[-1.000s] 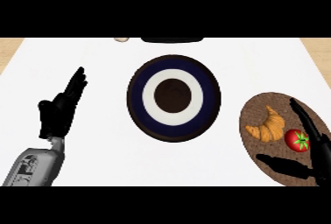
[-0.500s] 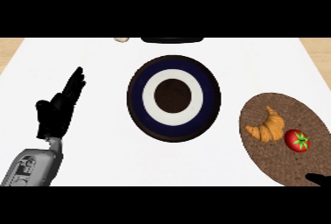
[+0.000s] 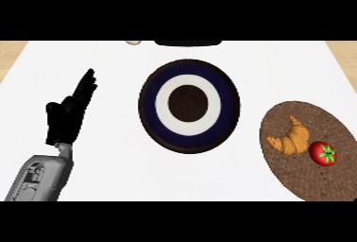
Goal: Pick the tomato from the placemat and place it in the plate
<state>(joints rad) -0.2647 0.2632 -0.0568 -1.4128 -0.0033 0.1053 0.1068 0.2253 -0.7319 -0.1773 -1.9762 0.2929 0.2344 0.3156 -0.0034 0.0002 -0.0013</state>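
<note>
Red tomato point(image 3: 322, 153) is seen lying on the brown woven placemat point(image 3: 300, 179), toward its right part, just beside the croissant point(image 3: 291, 137). Whether the two touch cannot be told. Nothing is gripped.

Plate point(image 3: 150, 105) is set mid-counter, well apart from the placemat to its right. Dark blue rim, white ring and dark centre are noted. Nothing lies on it.

Left hand point(image 3: 66, 111) is shown at the view's left above its grey forearm point(image 3: 38, 177), over the white counter point(image 3: 140, 179). Fingers are held straight and pressed together, pointing up and away, with nothing in them. It is read as resting, far from both tomato and plate.

Right hand is not shown in the head view, so its finger state cannot be given.

Progress, as judged: no part of the task is done. Tomato not picked, not lifted, not transferred. All steps are left: reach to the placemat's right part, closure round the tomato without the croissant being knocked, lift, carry left to the plate, release on it. The right hand is judged the likely one, being on the tomato's side.
</note>
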